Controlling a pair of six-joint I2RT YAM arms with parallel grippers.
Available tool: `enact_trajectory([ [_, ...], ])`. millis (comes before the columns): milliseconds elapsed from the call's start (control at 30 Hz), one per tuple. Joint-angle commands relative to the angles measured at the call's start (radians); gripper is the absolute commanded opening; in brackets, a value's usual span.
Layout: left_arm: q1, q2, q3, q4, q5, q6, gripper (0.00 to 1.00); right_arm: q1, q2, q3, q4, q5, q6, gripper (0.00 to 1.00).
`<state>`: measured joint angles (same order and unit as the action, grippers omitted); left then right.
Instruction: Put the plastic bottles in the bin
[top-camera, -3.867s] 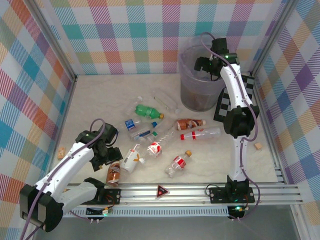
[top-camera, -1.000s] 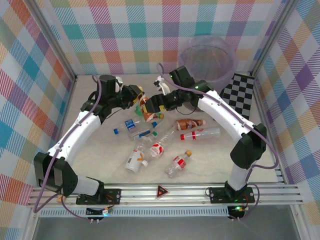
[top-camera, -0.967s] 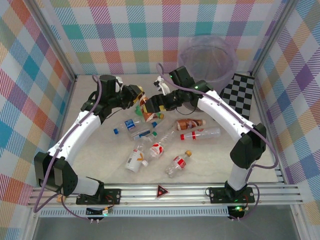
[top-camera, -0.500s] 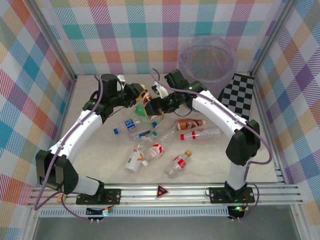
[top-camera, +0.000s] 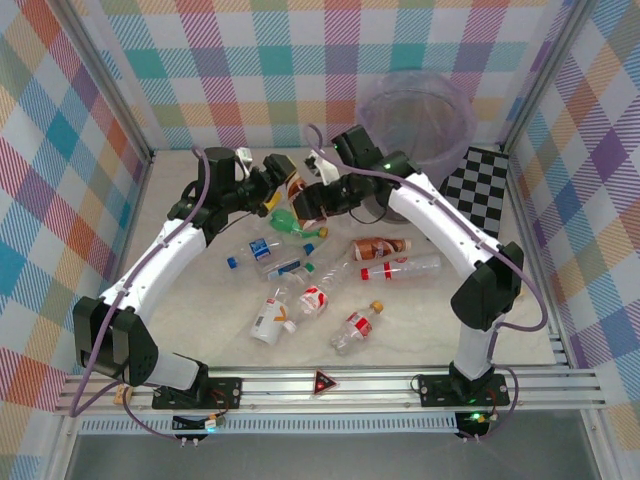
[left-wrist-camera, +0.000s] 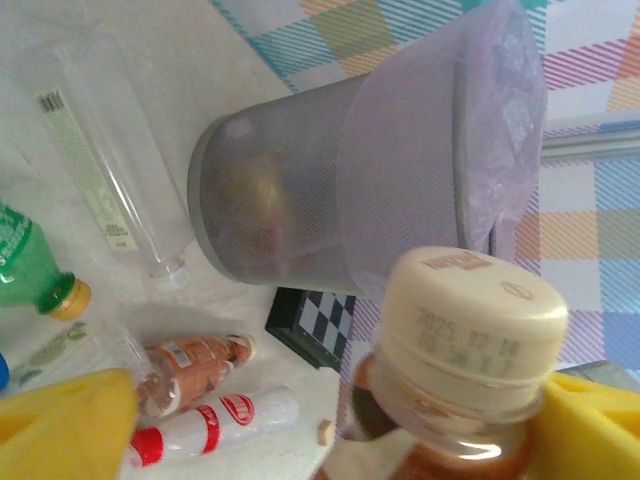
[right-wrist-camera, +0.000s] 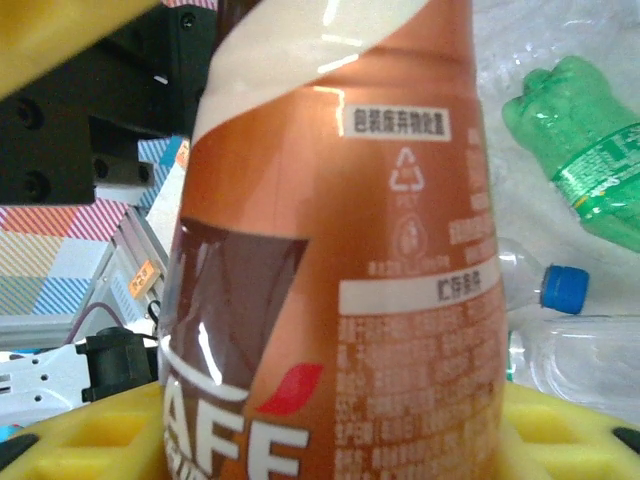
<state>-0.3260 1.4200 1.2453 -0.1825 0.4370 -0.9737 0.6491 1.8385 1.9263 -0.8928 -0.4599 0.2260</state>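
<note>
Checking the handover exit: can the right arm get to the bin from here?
Probably yes. The bin stands just beyond the right tool, its mouth open, nothing visible between them. The brown bottle it grips sits between the left tool's open pads, so that needs clearing first.

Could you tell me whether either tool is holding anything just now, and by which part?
The right tool grips the brown-labelled bottle by its labelled body; the left tool stands open around its neck.
</note>
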Motion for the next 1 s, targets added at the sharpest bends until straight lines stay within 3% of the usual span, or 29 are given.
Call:
enact_trajectory([
  [0,0.010,-0.008,0.046,-0.145,0.054,0.123,1.00,-0.045,-0.005,0.098,-0.092,0.069,-0.069,0.51],
  [200,0.015,-0.031,0.129,-0.472,-0.010,0.360,1.00,-0.163,0.038,0.338,-0.245,0.184,-0.137,0.49],
  [433,0.011,-0.107,0.034,-0.551,-0.013,0.389,0.98,-0.298,0.166,0.646,-0.342,0.320,-0.163,0.49],
  [700,-0.027,-0.142,0.013,-0.773,-0.137,0.490,0.97,-0.456,0.251,0.673,-0.232,0.365,-0.134,0.48],
  [967,-0.048,-0.170,-0.028,-0.894,-0.218,0.541,0.96,-0.509,0.377,0.686,-0.185,0.451,-0.133,0.48],
])
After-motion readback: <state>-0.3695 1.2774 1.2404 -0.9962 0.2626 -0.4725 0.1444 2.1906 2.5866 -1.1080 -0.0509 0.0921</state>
